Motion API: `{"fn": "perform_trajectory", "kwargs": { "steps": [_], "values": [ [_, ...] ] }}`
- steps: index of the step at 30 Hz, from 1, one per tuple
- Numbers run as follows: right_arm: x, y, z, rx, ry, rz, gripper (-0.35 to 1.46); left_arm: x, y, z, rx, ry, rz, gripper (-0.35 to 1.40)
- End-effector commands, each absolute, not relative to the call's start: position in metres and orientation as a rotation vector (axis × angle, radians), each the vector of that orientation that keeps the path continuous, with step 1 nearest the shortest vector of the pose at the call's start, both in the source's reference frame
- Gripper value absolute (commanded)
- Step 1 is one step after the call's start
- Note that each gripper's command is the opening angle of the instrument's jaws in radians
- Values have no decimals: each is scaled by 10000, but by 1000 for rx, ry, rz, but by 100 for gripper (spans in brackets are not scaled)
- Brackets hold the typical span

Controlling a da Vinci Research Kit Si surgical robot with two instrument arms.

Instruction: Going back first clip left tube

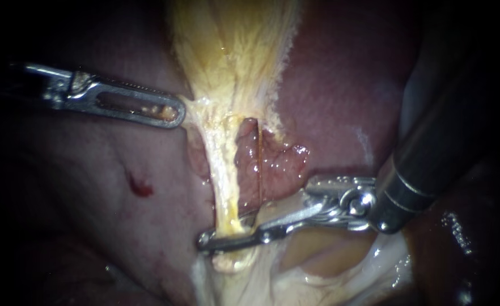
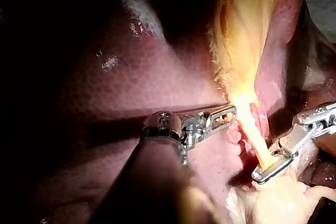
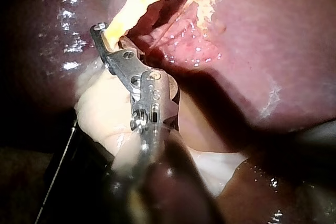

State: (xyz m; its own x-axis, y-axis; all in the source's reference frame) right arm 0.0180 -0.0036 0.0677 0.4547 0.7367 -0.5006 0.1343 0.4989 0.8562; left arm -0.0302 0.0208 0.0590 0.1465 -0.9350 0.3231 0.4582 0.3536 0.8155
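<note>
Count: two instruments, two tubes. The jaws of my left instrument [image 1: 170,113] are clamped on the edge of the gallbladder [image 1: 233,51]. The jaws of my right instrument [image 1: 207,242] grasp the pale left tube [image 1: 223,170] at its lower end. The right tube [image 1: 251,164] lies just beside it.

A smooth dark-red liver surface [image 1: 346,96] fills most of the frame, with a glistening yellow fan of stringy tissue [image 1: 233,51] at top centre, a lumpy pink raw patch [image 1: 281,161] at centre, a small bright-red blood spot [image 1: 139,186] lower left and a wet whitish membrane [image 1: 329,280] along the bottom edge.
</note>
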Motion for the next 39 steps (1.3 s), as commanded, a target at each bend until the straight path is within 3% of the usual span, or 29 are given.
{"fn": "perform_trajectory", "kwargs": {
  "steps": [1,13,14,17,19,22,39],
  "values": [
    [180,-36,677,1007,1061,462,-35,-302,208,590,622,-948,-1101,-35],
    [180,-35,677,1011,1075,465,-35,-302,208,590,622,-948,-1101,-35],
    [180,-36,677,1014,1083,466,-30,-302,208,590,622,-948,-1101,-35],
    [183,-35,679,974,1164,402,17,-302,208,590,622,-948,-1101,-35],
    [187,-33,680,950,1179,429,38,-302,208,589,622,-948,-1101,-35],
    [192,-31,681,921,1191,415,48,-301,208,589,622,-948,-1100,-35],
    [158,-17,699,786,1244,353,50,-300,208,589,623,-948,-1100,-35]
  ]
}}
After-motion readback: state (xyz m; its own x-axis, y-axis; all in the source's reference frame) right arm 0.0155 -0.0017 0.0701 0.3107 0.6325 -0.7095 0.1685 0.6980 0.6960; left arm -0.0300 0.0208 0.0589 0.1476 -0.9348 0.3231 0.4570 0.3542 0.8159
